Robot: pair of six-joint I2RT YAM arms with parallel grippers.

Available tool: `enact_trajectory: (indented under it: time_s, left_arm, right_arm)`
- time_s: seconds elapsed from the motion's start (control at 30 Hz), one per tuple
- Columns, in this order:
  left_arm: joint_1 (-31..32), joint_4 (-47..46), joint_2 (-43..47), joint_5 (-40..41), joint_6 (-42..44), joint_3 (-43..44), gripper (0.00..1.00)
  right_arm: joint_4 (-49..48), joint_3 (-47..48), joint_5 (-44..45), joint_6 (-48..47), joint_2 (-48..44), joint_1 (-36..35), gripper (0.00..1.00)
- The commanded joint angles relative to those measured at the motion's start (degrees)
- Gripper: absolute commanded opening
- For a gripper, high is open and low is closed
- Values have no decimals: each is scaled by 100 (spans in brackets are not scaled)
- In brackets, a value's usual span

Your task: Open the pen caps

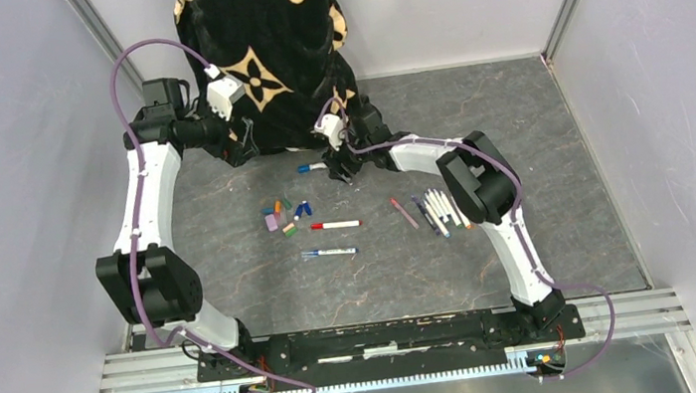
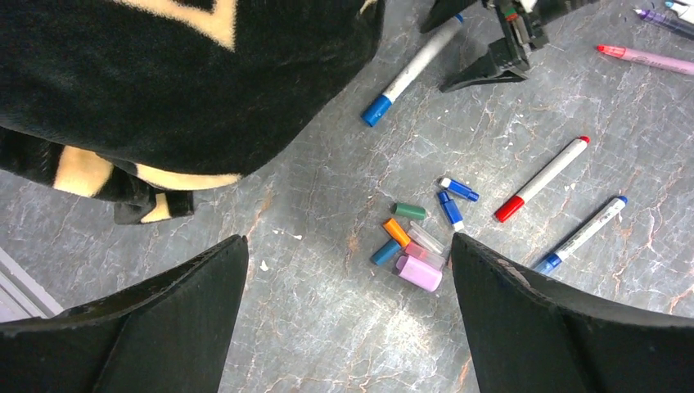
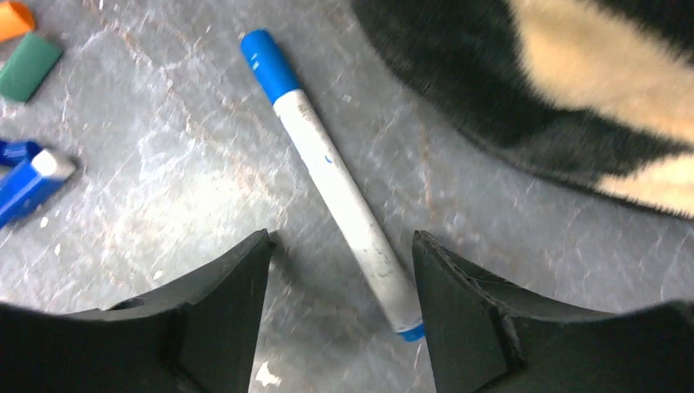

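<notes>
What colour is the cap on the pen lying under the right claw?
The cap is blue; the pen barrel is white. Right wrist view shows it best.

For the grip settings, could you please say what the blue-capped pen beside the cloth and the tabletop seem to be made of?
The blue-capped pen looks like smooth plastic: scuffed white barrel, glossy blue cap. The tabletop looks like grey veined stone or a laminate imitating it, with a dull sheen; I cannot tell which.

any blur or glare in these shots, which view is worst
Right wrist view: softest, the black cloth and blue-capped pen slightly blurred. Left wrist view: sharp on the pen caps, with a pale sheen on the table. Top view: even light.
</notes>
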State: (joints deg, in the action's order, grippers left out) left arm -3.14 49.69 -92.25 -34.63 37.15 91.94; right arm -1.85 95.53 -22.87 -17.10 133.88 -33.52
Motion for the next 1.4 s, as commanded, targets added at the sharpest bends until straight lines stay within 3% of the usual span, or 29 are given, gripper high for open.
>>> enact_trajectory:
  time_s: [0.0,0.2,0.4,0.63,0.93,1.2,1.37]
  left_arm:
    - [-30,68,308,-119,227,21,97]
    - [-31,517,319,-287,565,-9,97]
    - [-29,1198,420,-465,1298,-208,95]
    - [-22,1744,641,-852,2564,-854,100]
    - [242,1697,1085,-1012,4125,-1773,100]
    - [1080,1196,1137,-892,4457,-2013,100]
    - [1587,752,1259,-474,4468,-2209,98]
  right_arm:
    - [154,-773,247,-144,-557,-73,65]
    - [-195,-1393,358,-64,-937,-214,29]
    - [-312,-1612,460,208,-1008,-392,0]
    - [-210,-1652,345,664,-1401,-430,0]
    - [171,-2215,-1323,1359,-2732,-401,0]
    - [513,-2877,-2939,1930,-3209,-405,0]
    - [803,-2830,-3352,1841,-3320,-399,0]
